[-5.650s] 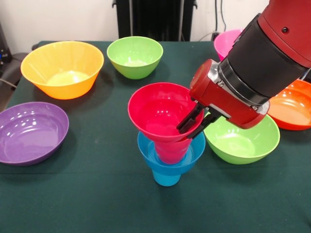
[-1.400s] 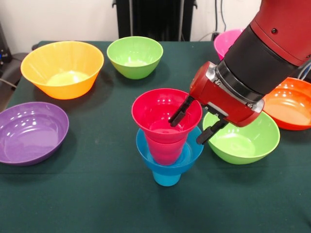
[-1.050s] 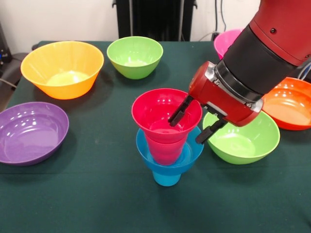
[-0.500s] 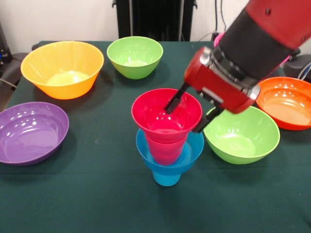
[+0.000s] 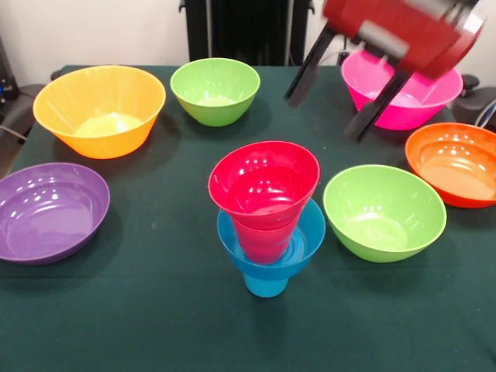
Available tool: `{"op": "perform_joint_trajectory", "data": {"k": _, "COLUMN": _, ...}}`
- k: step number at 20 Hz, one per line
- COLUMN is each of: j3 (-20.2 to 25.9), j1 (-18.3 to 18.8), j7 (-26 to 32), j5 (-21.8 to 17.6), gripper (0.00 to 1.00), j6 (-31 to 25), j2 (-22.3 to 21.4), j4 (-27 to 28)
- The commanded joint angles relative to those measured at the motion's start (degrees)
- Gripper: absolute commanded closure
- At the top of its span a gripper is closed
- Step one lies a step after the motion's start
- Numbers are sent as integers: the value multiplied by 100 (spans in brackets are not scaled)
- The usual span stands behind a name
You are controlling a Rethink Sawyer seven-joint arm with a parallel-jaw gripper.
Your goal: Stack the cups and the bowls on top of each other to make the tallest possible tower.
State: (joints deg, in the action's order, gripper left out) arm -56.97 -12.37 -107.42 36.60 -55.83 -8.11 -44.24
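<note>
The tower stands at the table's middle: a sky-blue cup (image 5: 265, 284) at the bottom, a small blue bowl (image 5: 307, 234) on it, a red cup (image 5: 263, 242) in that, and a small red bowl (image 5: 263, 182) on top, tilted slightly. My gripper (image 5: 319, 118) is open and empty. It hangs high above the table, up and to the right of the tower and clear of it. One lime green bowl (image 5: 215, 90) sits at the back, the other (image 5: 384, 211) just right of the tower.
A yellow-orange bowl (image 5: 99, 108) sits at the back left and a purple bowl (image 5: 50, 209) at the left edge. A pink bowl (image 5: 399, 99) is at the back right, partly behind the gripper. An orange bowl (image 5: 453, 163) is at the right edge.
The gripper opened and let go of the small red bowl's rim. It then rose up and back toward the pink bowl. The red bowl stays on the tower.
</note>
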Motion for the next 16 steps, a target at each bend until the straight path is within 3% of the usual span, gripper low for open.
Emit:
{"op": "perform_joint_trajectory", "data": {"k": 1, "j3": 1154, "j1": 66, "j7": -292, "j5": 74, "gripper": 0, "j6": -47, "j2": -444, "j4": 189}}
{"op": "perform_joint_trajectory", "data": {"k": 7, "j3": 1757, "j1": 137, "j7": 191, "j5": 158, "gripper": 0, "j6": -172, "j2": -954, "j4": -41}}
{"op": "perform_joint_trajectory", "data": {"k": 12, "j3": 1666, "j1": 152, "j7": 153, "j5": -136, "gripper": 0, "j6": -466, "j2": -963, "j4": 144}}
{"op": "perform_joint_trajectory", "data": {"k": 16, "j3": 1742, "j1": 20, "j7": 150, "j5": -270, "gripper": 0, "j6": -424, "j2": -1149, "j4": -118}}
